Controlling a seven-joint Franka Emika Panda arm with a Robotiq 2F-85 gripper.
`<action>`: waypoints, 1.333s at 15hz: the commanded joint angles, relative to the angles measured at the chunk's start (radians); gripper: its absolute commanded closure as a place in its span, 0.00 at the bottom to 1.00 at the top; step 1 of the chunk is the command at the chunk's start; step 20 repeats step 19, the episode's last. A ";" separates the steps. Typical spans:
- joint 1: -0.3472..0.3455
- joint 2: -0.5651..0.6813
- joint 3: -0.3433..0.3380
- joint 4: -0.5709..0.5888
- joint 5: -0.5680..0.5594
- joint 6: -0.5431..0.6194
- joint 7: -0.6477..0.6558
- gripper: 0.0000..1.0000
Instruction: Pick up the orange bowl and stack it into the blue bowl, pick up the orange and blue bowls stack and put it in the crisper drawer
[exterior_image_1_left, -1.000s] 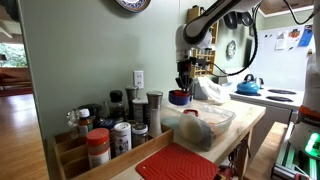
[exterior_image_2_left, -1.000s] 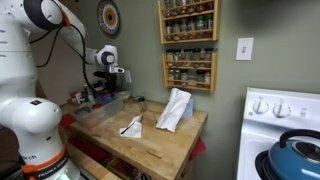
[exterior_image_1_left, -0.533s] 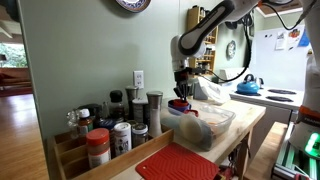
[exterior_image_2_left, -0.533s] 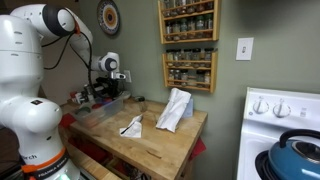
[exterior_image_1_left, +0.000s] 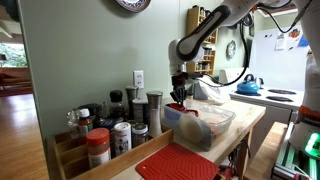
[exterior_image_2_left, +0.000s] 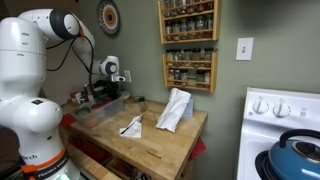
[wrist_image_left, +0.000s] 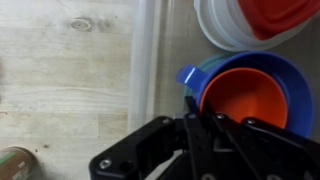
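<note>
My gripper (wrist_image_left: 192, 110) is shut on the near rim of the orange bowl (wrist_image_left: 245, 100), which is nested inside the blue bowl (wrist_image_left: 292, 78). The stack hangs inside the walls of the crisper drawer (wrist_image_left: 143, 60), a clear cloudy tub on the wooden counter. I cannot tell whether the stack touches the tub floor. In both exterior views the gripper (exterior_image_1_left: 180, 94) (exterior_image_2_left: 106, 87) reaches down at the far end of the drawer (exterior_image_1_left: 222, 124) (exterior_image_2_left: 98, 108). The stack (exterior_image_1_left: 180, 105) shows at the rim.
White and red dishes (wrist_image_left: 250, 18) lie in the drawer beside the stack. A flat red ribbed mat (exterior_image_1_left: 178, 163) is at the counter's near end. Spice jars (exterior_image_1_left: 110, 128) stand along the wall. Crumpled white cloths (exterior_image_2_left: 175, 108) lie on the counter, and a stove with a blue kettle (exterior_image_2_left: 298, 156) is beyond.
The gripper has come down with the bowl stack from above the drawer to the level of its rim and inside it. Nothing else moved.
</note>
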 joint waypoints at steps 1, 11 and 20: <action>0.028 0.042 -0.019 0.026 -0.020 0.009 0.047 0.98; -0.017 -0.229 -0.008 -0.068 0.032 -0.054 -0.068 0.16; -0.045 -0.354 -0.013 -0.091 0.083 -0.096 -0.257 0.00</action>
